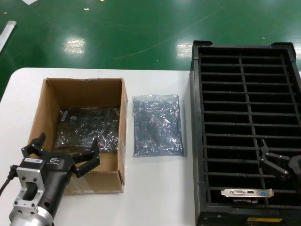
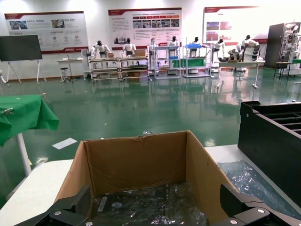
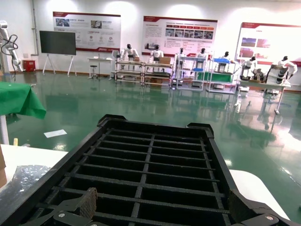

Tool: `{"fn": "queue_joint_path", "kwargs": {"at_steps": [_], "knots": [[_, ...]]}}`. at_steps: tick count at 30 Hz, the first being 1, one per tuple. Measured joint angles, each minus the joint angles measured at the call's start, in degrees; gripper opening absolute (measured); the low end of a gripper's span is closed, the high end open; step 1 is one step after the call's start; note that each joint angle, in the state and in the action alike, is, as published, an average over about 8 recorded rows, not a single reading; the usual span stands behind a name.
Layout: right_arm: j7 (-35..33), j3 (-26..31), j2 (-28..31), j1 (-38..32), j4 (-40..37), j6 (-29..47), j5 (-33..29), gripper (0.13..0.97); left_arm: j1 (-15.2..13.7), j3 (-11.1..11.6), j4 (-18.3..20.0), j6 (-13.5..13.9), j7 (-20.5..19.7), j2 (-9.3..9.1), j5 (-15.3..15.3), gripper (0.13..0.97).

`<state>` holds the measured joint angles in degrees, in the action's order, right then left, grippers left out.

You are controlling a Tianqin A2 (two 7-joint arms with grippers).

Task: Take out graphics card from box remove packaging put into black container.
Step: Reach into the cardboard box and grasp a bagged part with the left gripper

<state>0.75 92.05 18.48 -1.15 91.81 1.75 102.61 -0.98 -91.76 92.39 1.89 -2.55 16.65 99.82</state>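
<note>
My left end effector hovers wide over the box; my right, seemingly wide, over the crate at 3 o'clock.

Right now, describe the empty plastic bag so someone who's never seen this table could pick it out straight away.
Find the white table, then the gap between the brown cardboard box and the black container. The packaging lies flat there on bare tabletop. It is a crinkly, shiny grey-blue bag out in the open, unlike the darker bagged item inside the box.
</note>
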Motion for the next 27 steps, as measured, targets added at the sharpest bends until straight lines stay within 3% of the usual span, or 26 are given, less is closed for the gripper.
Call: {"fn": "queue_joint_path", "kwargs": {"at_steps": [11,13,16,20,23,27], "knots": [[0.0,0.0,0.0,0.0,0.0,0.0,0.0,0.966,-0.1,-0.2,0.1,0.1,-0.1,0.5,0.0,0.966],[0.0,0.0,0.0,0.0,0.0,0.0,0.0,0.966,-0.3,-0.8,0.2,0.1,-0.2,1.49,-0.1,0.966],[0.0,0.0,0.0,0.0,0.0,0.0,0.0,0.966,-1.5,-2.3,0.0,0.4,-0.8,4.5,-1.3,0.966],[0.0,0.0,0.0,0.0,0.0,0.0,0.0,0.966,-5.8,-4.7,-1.5,3.5,-2.0,9.85,-6.5,0.966],[0.0,0.0,0.0,0.0,0.0,0.0,0.0,0.966,-11.3,-5.9,-4.0,8.7,-2.3,13.33,-13.0,0.966],[0.0,0.0,0.0,0.0,0.0,0.0,0.0,0.966,-19.8,-6.9,-9.3,17.1,0.6,15.59,-21.6,0.966]]}}
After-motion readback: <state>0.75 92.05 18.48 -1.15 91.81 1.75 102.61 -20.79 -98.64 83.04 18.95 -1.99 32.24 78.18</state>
